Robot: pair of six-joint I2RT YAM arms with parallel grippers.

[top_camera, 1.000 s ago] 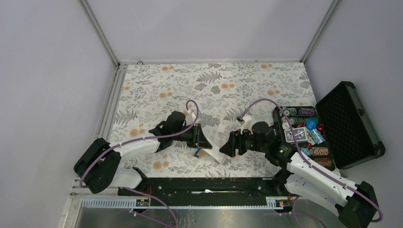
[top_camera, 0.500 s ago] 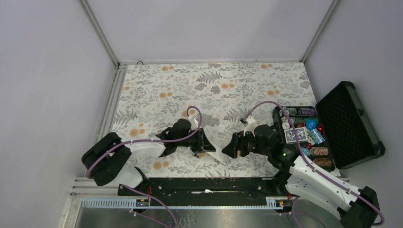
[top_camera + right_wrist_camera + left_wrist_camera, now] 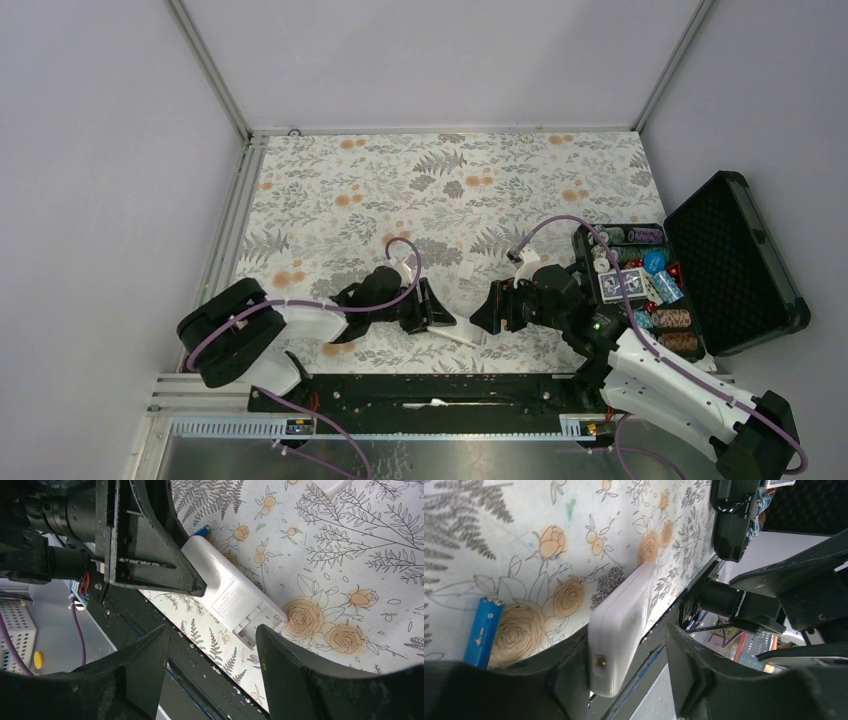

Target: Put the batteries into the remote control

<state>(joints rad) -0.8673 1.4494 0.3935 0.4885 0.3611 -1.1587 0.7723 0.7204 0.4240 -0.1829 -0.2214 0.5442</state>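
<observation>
The white remote control [image 3: 232,597] lies back up near the table's front edge, its battery compartment [image 3: 256,625] open and empty. It also shows in the top view [image 3: 458,333] and the left wrist view [image 3: 621,625]. My left gripper [image 3: 629,680] is open and straddles the remote's LED end; one finger touches it and the other stands apart. One blue battery [image 3: 483,632] lies on the mat beside that finger; only its tip [image 3: 202,530] shows in the right wrist view. My right gripper [image 3: 210,655] is open and empty just off the compartment end.
A small white cover piece [image 3: 466,270] lies on the floral mat behind the grippers. An open black case [image 3: 735,260] with chip stacks, cards and dice stands at the right. The black rail [image 3: 430,385] runs along the front edge, close to the remote.
My left gripper has moved down, and its fingers now straddle the remote's end. The right gripper has shifted only slightly.
</observation>
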